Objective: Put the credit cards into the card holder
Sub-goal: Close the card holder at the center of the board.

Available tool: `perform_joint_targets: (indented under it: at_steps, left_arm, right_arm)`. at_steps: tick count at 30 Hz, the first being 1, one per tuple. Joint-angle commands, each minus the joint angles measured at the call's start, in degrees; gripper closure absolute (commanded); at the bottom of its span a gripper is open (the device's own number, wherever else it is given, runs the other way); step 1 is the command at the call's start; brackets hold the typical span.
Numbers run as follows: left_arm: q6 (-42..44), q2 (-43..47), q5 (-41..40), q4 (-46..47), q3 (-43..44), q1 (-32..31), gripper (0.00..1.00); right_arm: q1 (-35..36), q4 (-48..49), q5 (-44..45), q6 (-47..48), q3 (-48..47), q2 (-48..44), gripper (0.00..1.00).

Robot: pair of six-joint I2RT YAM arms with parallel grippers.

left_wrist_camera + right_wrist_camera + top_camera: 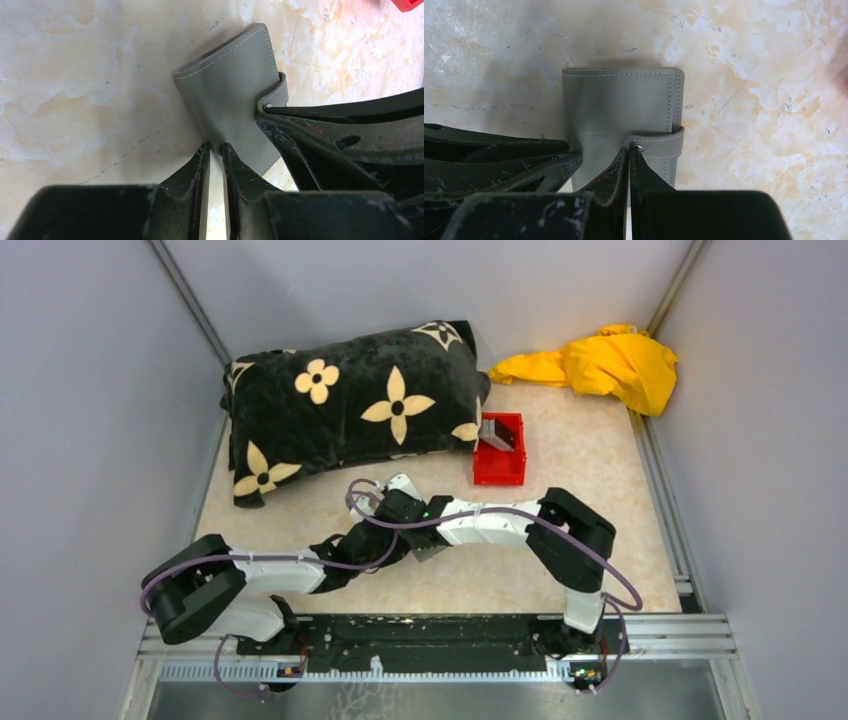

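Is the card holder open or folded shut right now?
Folded shut: the holder's covers lie together, strap wrapped round the edge. Whether the snap is fastened, cannot tell.

The card holder (619,110) is made of smooth, matt grey leather-like material, pale-stitched; the table (749,75) beneath it is finished in a faintly scratched marble pattern. The left gripper (215,147) against it is moulded in scuffed black plastic.

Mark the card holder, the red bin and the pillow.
card holder (616,107): right wrist view, middle of its grey cover.
red bin (499,475): top external view, its near wall.
pillow (350,405): top external view, black fabric mid-body.
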State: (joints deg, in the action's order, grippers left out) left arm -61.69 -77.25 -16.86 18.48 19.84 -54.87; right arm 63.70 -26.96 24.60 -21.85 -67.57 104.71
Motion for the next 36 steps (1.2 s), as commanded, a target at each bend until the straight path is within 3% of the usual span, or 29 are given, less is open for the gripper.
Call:
perform_joint_targets:
  at_steps: [1, 25, 32, 36]
  left_arm:
    - [0.90, -1.36, 1.04, -0.76, 0.97, -0.04, 0.79]
    - [1.59, -8.54, 0.97, -8.38, 4.44, -0.06, 0.79]
    - [0.71, -7.93, -0.65, -11.94, 4.67, -0.04, 0.79]
    - [-1.05, -3.85, -3.94, -16.73, 4.79, -0.02, 0.76]
  right_arm:
    - [-2.00, -1.59, -4.63, -0.04, -1.76, 2.21, 1.00]
    - [-14.89, -7.87, -26.27, 3.87, -9.69, 14.15, 1.00]
    - [-15.57, -7.61, -29.00, 4.44, -9.47, 15.47, 0.99]
    - [-15.27, -6.68, -27.23, 3.91, -9.77, 10.15, 0.76]
